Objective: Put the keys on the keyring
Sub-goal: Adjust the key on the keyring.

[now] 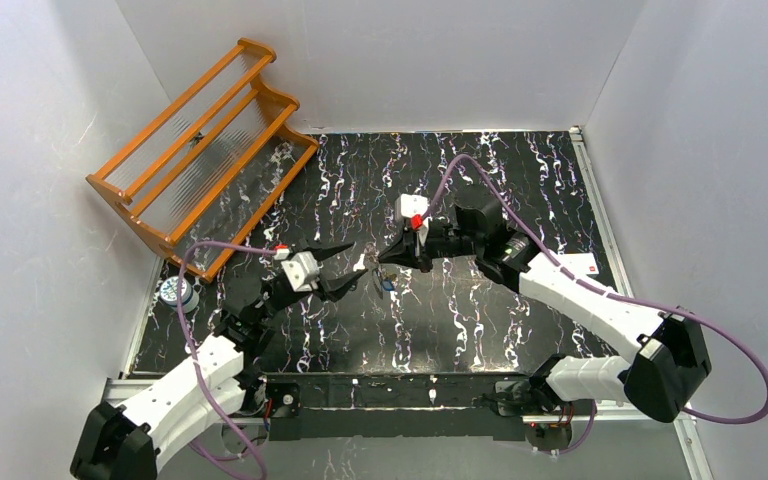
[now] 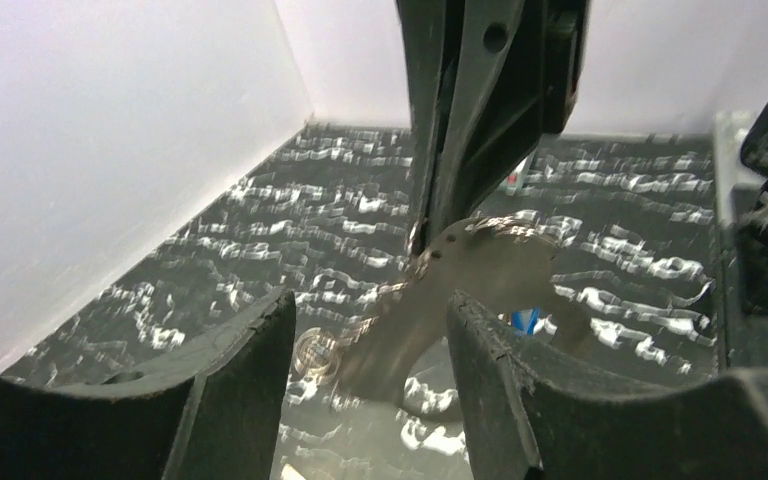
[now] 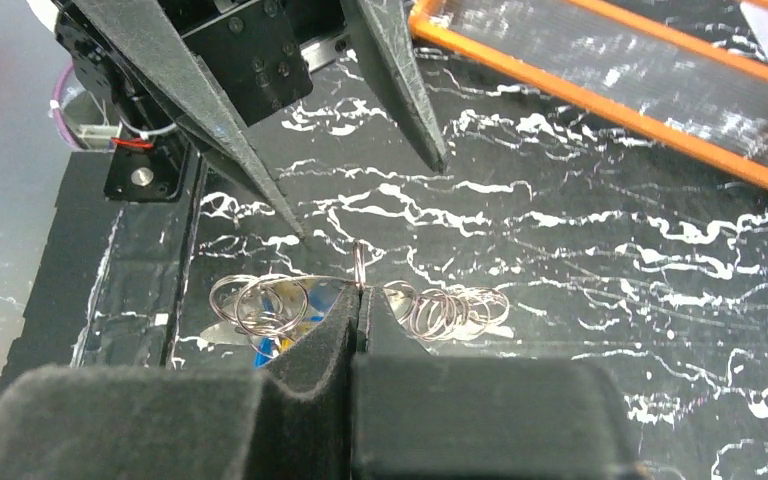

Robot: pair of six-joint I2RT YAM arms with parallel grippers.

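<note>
My right gripper (image 1: pixel 381 260) (image 3: pixel 360 296) is shut on the thin edge of the keyring (image 3: pixel 358 262), a pale silvery flat loop (image 2: pixel 470 275) held high above the black marbled mat. Several small wire rings (image 3: pixel 450 310) hang along it on both sides of the fingers. A blue-headed key (image 3: pixel 260 350) (image 2: pixel 526 320) (image 1: pixel 387 284) lies under the loop; other keys are hidden. My left gripper (image 1: pixel 357 261) (image 2: pixel 370 300) is open and empty, its two fingers facing the right gripper, either side of the hanging loop without touching it.
An orange wooden rack (image 1: pixel 200 140) (image 3: pixel 610 80) stands at the back left. A small round tin (image 1: pixel 175 292) sits at the mat's left edge. A white card with a red mark (image 1: pixel 582 264) lies at the right edge. White walls enclose the mat.
</note>
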